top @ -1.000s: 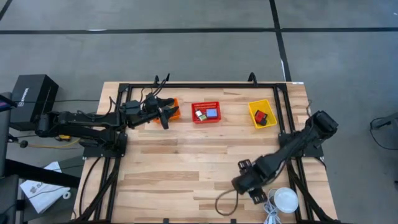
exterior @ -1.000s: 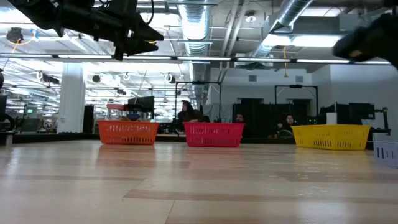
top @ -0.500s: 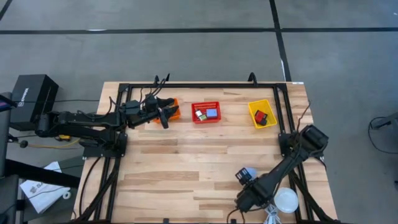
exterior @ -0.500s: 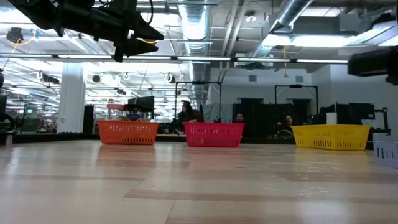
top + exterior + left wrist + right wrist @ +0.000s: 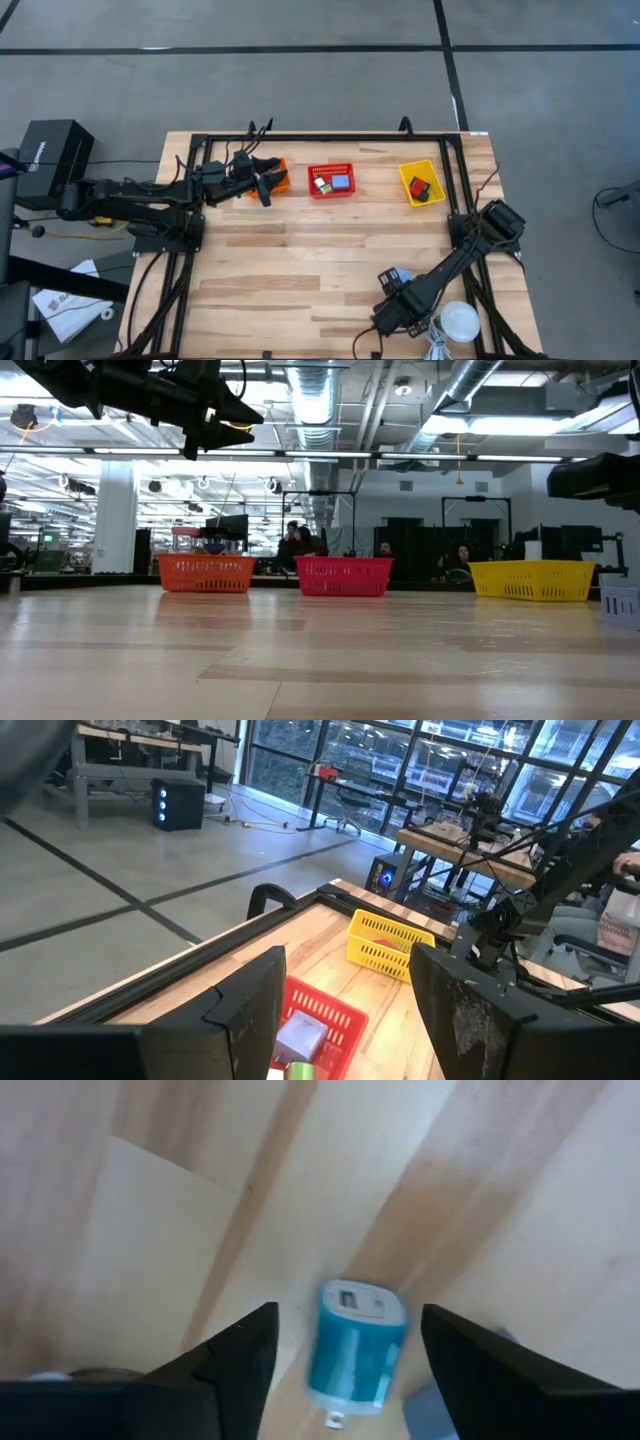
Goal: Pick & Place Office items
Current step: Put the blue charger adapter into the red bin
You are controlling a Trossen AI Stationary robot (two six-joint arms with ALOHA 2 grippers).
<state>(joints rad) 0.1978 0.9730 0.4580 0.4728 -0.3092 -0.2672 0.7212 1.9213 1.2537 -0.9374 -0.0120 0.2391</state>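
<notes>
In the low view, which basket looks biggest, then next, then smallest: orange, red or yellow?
1. Yellow basket, widest, though it may just sit nearer the camera.
2. Orange basket and red basket look about alike, so I can't rank them.

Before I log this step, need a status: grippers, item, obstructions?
Right gripper open, above blue USB charger on table's near edge. Left gripper open, empty, over orange basket. White dome beside charger; nothing between fingers and it.

Open-plan robotics lab, exposed ceiling ducts (image 5: 330, 400), taped concrete floor (image 5: 300, 80), workbenches (image 5: 470, 845), seated people (image 5: 300, 542) behind monitors
</notes>
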